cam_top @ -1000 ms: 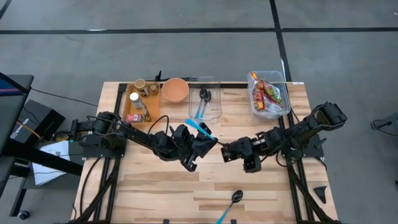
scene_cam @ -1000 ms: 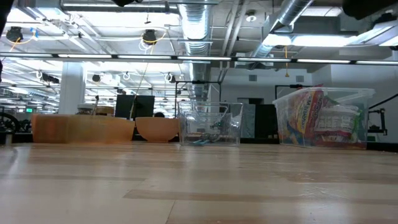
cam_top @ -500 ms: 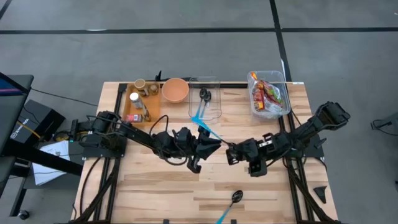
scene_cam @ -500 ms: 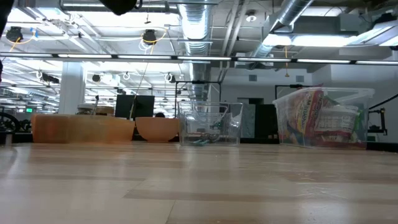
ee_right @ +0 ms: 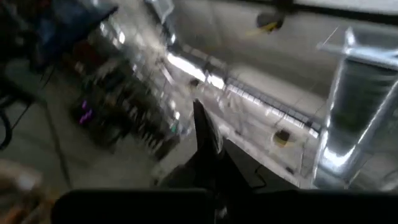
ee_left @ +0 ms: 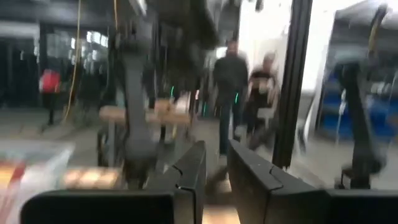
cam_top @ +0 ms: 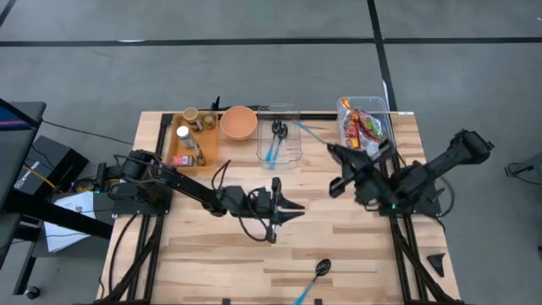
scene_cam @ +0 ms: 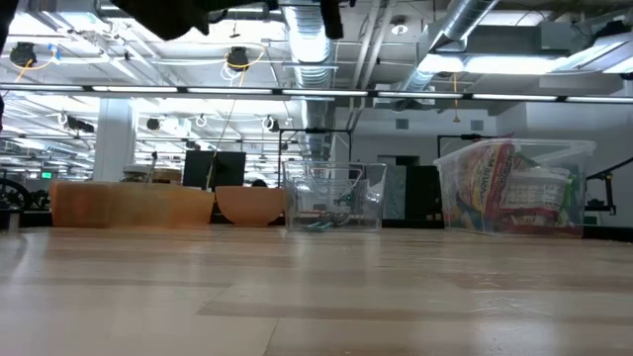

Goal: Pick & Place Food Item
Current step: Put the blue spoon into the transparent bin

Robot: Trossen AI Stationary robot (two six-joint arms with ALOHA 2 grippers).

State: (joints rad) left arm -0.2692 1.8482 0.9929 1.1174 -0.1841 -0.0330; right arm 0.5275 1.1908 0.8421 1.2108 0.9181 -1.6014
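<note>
Since the snacks (cam_top: 364, 127) lie in the bin (cam_top: 342, 104) at the far right corner of the table (cam_top: 212, 263), my right tool (cam_top: 336, 152), clenched on what looks like a spoon (cam_top: 312, 130), is nearer, just beside them. My left tool (cam_top: 292, 208), slightly parted and empty, moves mid-table, well apart.

Blurry, hidden and cut-off things

Both wrist views are smeared, so the two people (ee_left: 245, 87) in the upper middle are only dark shapes. In the low view, dark arm parts (scene_cam: 188, 12) are cut off at the top edge. A blue-handled spoon (cam_top: 312, 280) runs off the high view's bottom edge.
</note>
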